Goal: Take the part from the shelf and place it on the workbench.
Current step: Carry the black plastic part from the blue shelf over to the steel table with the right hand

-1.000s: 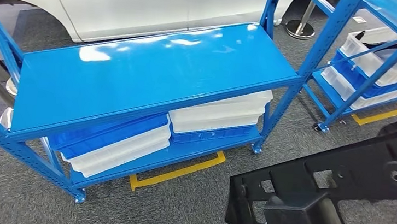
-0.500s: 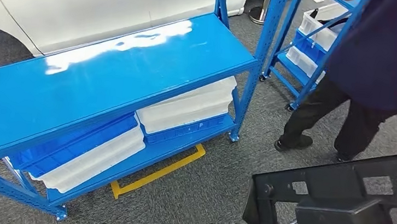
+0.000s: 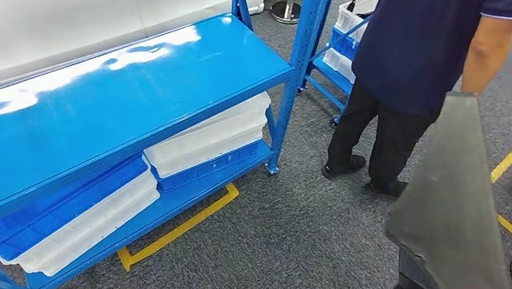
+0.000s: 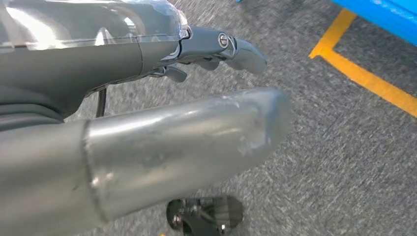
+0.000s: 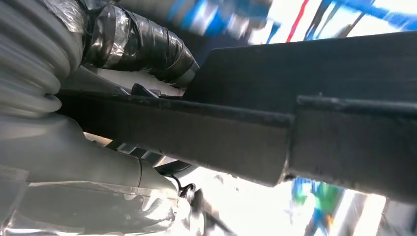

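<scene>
One black plastic part (image 3: 454,227) is in the robot's grasp and off the shelf, so I judge the carrying step is in hand, with the placing on the workbench yet to come. In the right wrist view the right hand (image 5: 74,147) grips this part (image 5: 275,128), its thumb under the part's bar and darker fingers over it. From the head view the part stands up on edge, well apart from the blue rack (image 3: 99,122), on the side away from the white car body (image 3: 74,21). The left hand (image 4: 196,73) hangs over grey carpet (image 4: 344,172) holding nothing, its fingers loosely curled, not wide.

Which surface is the workbench I cannot tell; the rack's bare top shelf is the nearest flat surface. The next move calls for keeping the part clear of the person (image 3: 416,68) standing just beyond it, between it and the rack's corner post (image 3: 295,77). Open carpet lies between the rack and the part, crossed by a yellow floor line (image 3: 174,230). The post and shelf edge could snag the part.
</scene>
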Controlling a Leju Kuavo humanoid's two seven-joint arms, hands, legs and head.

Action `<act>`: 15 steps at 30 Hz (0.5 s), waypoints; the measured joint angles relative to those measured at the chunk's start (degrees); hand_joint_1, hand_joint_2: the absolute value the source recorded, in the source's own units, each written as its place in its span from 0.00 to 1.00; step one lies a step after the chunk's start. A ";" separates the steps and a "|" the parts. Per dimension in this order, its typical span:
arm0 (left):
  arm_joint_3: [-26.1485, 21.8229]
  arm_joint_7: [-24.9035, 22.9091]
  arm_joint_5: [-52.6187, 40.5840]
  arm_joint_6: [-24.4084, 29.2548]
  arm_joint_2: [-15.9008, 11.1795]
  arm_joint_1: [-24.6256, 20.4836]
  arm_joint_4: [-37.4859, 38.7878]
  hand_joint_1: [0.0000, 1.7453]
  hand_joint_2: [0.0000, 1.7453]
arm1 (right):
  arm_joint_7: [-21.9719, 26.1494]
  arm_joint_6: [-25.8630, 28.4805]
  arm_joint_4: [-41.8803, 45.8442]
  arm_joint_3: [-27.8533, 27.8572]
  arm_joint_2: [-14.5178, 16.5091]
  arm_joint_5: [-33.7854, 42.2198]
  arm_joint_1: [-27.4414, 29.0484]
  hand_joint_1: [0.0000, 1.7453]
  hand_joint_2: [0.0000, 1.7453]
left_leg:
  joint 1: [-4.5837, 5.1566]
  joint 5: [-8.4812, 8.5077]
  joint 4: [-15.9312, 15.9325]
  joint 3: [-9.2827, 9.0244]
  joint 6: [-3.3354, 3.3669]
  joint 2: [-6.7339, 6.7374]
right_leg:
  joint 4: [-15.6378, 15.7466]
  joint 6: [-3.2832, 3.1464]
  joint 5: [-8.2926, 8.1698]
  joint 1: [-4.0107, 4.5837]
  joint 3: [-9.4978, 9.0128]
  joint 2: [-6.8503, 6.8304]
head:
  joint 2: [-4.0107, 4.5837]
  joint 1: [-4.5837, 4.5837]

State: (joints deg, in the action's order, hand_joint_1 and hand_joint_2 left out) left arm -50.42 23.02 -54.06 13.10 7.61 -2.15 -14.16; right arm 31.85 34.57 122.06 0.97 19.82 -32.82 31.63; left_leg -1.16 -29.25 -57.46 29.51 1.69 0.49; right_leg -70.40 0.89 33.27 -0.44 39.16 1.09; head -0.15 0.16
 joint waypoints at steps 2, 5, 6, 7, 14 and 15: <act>-0.36 -0.24 -0.39 0.02 0.01 0.06 0.00 0.00 0.00 | -0.79 3.09 0.36 -0.30 0.00 -4.71 0.56 1.00 1.00 | 0.14 -0.17 -0.05 0.00 0.04 1.67 | -4.46 0.25 1.32 -0.21 2.07 -0.62 | 0.00 0.01; -0.70 -0.38 -0.75 0.03 0.15 -0.04 0.00 0.00 0.00 | -1.83 4.74 1.13 -0.65 0.00 -9.55 1.47 1.00 1.00 | 0.18 -0.58 -0.09 -0.45 -0.25 3.83 | 3.25 -0.01 -3.16 -0.24 -2.36 -2.49 | 0.00 0.01; -0.81 -0.38 -0.89 0.03 0.25 -0.07 0.00 0.00 0.00 | -2.39 4.84 1.42 -0.73 0.00 -10.69 1.54 1.00 1.00 | 0.31 -0.77 -0.12 -0.66 -0.47 4.43 | 6.93 -0.32 -4.40 0.02 -4.38 -3.85 | 0.00 0.01; -0.95 -0.38 -1.05 0.03 0.32 -0.12 0.00 0.00 0.00 | -3.17 4.89 1.79 -0.79 0.01 -11.94 1.55 1.00 1.00 | 0.42 -0.93 -0.14 -0.86 -0.71 4.92 | 9.44 -0.65 -5.02 0.30 -5.69 -4.81 | 0.00 0.00; -2.22 -0.36 -2.85 -0.09 0.45 -0.60 0.00 0.00 0.00 | -10.62 5.28 5.70 -0.52 0.13 -25.10 0.88 1.00 1.00 | 0.31 -5.37 -5.87 0.97 -2.47 1.50 | 12.08 -2.57 -5.94 0.13 -6.24 -1.99 | 0.00 -0.03; -2.49 -0.38 -3.16 -0.13 0.45 -0.52 0.00 0.00 0.00 | -11.93 5.29 6.18 -0.47 0.13 -27.42 0.59 1.00 1.00 | 0.28 -7.29 -9.78 2.83 -2.56 0.45 | 12.08 -2.74 -6.02 0.13 -6.16 -1.33 | 0.00 -0.03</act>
State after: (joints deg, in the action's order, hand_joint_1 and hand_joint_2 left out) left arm -52.92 22.64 -57.22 12.97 8.07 -2.66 -14.16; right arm 19.91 39.87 128.24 0.50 19.96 -60.23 32.22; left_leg -0.88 -36.54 -67.24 32.34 -0.86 0.94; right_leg -58.32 -1.85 27.25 -0.31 33.00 -0.24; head -0.15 0.13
